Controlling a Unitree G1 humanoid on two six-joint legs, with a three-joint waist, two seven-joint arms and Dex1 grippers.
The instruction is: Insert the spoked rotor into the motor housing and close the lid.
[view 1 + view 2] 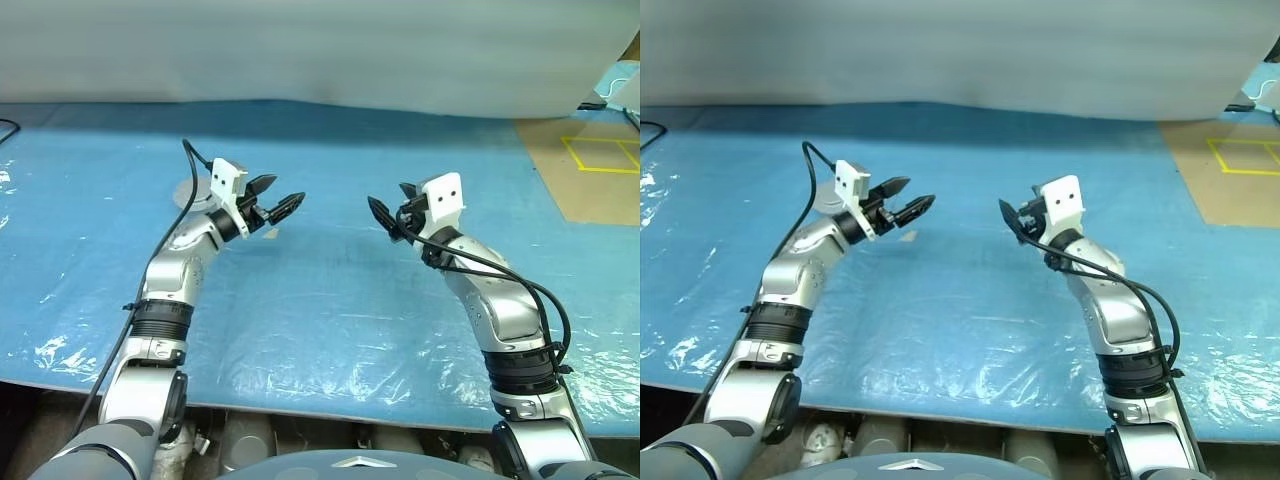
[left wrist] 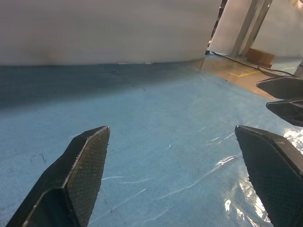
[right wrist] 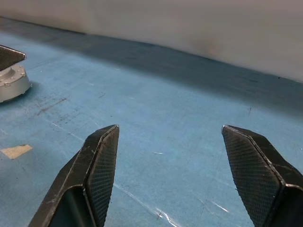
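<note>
- Risk: motor housing (image 3: 12,84) sits on the blue bench (image 1: 330,300) close behind the left arm; a blind reach could knock it aside.
- Risk: rotor location cannot be told (not picked out on the bench).
- Left jaws (image 1: 280,196): spread wide, empty, raised, aimed inward.
- Right jaws (image 1: 385,215): parted, empty, held level, facing the left jaws, well apart.

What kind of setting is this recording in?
Probably a lab or workshop test bench: a blue plastic sheet covers the work surface, a plain white wall backs it, and yellow tape marks the brown board at the right.
</note>
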